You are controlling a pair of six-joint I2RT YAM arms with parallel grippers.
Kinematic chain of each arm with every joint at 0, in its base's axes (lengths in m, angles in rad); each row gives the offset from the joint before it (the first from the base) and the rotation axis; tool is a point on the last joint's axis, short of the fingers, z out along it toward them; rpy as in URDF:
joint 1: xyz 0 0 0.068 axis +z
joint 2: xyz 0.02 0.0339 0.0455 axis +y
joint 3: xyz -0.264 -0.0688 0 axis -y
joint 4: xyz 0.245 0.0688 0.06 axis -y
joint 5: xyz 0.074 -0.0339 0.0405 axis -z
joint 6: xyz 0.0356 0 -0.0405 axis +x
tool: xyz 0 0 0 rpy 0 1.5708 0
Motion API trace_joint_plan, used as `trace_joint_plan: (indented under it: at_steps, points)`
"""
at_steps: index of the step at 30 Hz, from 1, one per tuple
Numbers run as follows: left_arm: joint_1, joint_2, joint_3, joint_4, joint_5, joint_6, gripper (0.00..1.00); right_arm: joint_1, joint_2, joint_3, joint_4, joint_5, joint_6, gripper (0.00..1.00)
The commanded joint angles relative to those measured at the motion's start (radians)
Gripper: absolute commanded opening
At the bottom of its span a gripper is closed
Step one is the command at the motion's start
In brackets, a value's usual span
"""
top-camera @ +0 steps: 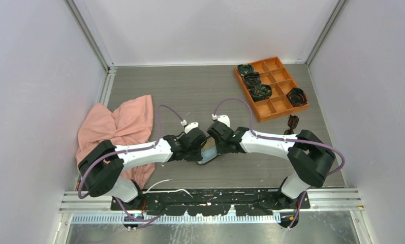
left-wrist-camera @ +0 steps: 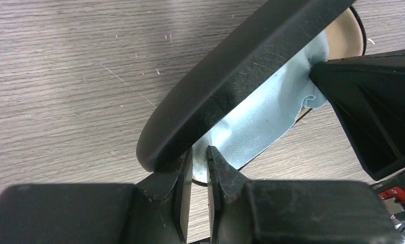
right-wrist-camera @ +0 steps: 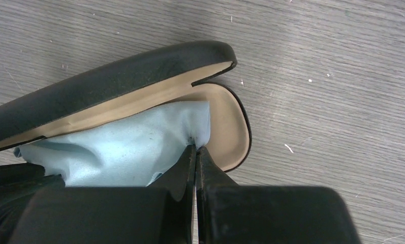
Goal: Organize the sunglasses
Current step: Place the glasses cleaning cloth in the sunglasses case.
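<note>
Black case [right-wrist-camera: 114, 76] is lying half open on the table [top-camera: 190, 96], holding a light blue cloth [right-wrist-camera: 124, 147] against its tan lining. The right gripper [right-wrist-camera: 196, 150] is pinching the cloth's edge between closed fingers, and the left gripper [left-wrist-camera: 200, 155] is standing slightly parted at the lid's end. The sunglasses [top-camera: 292, 123] are lying outside both containers, just beside the orange tray [top-camera: 274, 64], whose compartments are holding four dark coiled bundles [top-camera: 252, 79].

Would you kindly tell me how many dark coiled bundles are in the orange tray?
4. Three bundles sit in a row down the orange tray's left column; the fourth is alone in a compartment at its right edge. None looks hidden.
</note>
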Motion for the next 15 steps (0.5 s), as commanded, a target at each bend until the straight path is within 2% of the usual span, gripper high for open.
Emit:
trace_joint_plan:
  at_steps: [1, 10, 12, 14, 15]
  points:
    - [0.002, -0.046, 0.031, -0.040, -0.029, 0.012, 0.20, -0.005, -0.005, -0.013, 0.020, 0.039, -0.006, 0.01]
    - [0.002, -0.156, -0.021, -0.059, -0.021, -0.053, 0.23, -0.004, 0.005, -0.021, 0.039, 0.029, -0.002, 0.00]
    - [0.002, -0.176, -0.037, -0.049, -0.022, -0.063, 0.28, -0.004, 0.006, -0.021, 0.037, 0.029, -0.003, 0.01]
    - [0.002, -0.186, -0.049, -0.046, -0.026, -0.071, 0.39, -0.004, 0.007, -0.021, 0.037, 0.028, -0.004, 0.01]
    - [0.002, -0.187, -0.054, -0.044, -0.027, -0.075, 0.42, -0.004, 0.007, -0.021, 0.037, 0.027, -0.003, 0.01]
